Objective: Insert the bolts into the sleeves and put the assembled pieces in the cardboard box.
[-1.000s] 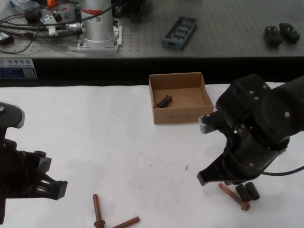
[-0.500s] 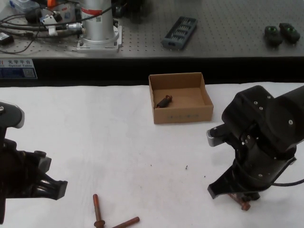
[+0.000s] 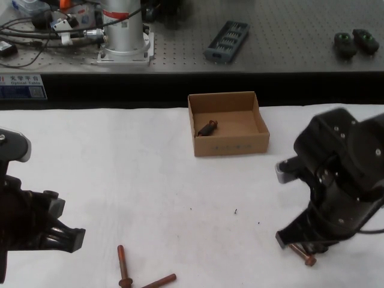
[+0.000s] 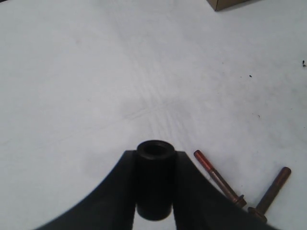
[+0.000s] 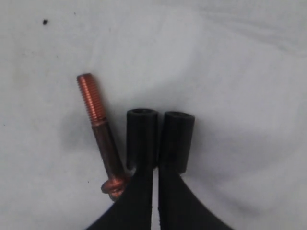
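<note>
We see a white cloth [image 3: 150,180]. The bolts [image 3: 122,265] are copper-red. The sleeves [image 5: 142,136] are matt black, and so are the sleeve [image 4: 154,184] and the arms [image 3: 342,174]. The box [image 3: 231,147] is plain brown, and the table [image 3: 288,36] is grey, dotted with holes.

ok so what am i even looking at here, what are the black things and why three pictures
A robot's left arm and right arm stand at a bench covered in white cloth. The wide picture looks down from behind them; the other two come from a camera on each wrist, so the black shapes there are that arm's own jaws. The left jaws are shut on a black sleeve, with two copper bolts lying nearby. The right jaws look closed, empty, right by two more sleeves and a third bolt. Farther back stands the cardboard box, one finished piece inside.
</note>
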### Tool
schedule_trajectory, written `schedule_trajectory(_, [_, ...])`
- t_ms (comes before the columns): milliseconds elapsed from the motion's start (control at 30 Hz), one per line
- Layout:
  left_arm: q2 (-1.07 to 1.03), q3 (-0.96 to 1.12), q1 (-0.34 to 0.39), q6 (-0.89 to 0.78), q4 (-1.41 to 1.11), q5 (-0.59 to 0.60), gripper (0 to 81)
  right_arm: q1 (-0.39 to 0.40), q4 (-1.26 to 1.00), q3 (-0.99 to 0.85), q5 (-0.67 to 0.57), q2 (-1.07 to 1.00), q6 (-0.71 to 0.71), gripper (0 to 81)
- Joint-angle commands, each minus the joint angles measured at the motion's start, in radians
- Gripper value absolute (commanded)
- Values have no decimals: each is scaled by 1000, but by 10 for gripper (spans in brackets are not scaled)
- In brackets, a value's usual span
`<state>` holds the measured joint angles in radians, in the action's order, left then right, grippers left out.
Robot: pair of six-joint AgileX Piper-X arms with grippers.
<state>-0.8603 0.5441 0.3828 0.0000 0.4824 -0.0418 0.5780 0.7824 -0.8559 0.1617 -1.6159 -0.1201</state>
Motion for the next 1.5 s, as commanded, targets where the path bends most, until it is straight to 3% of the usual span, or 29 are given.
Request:
schedule_trajectory(0, [10, 2, -3, 7, -14, 3, 114, -6, -8, 27, -39, 8, 1, 43])
schedule_trajectory(567, [10, 2, -3, 7, -14, 3, 114, -6, -151, 63, -140, 8, 9, 43])
schedule_trajectory(833, [10, 2, -3, 7, -14, 3, 114, 38, -222, 63, -301, 8, 73, 43])
schedule_trajectory(1100, [10, 2, -3, 7, -14, 3, 114, 56, -226, 62, -227, 8, 72, 43])
schedule_trajectory(1467, [10, 2, -3, 7, -14, 3, 114, 62, -174, 13, -302, 10, 107, 43])
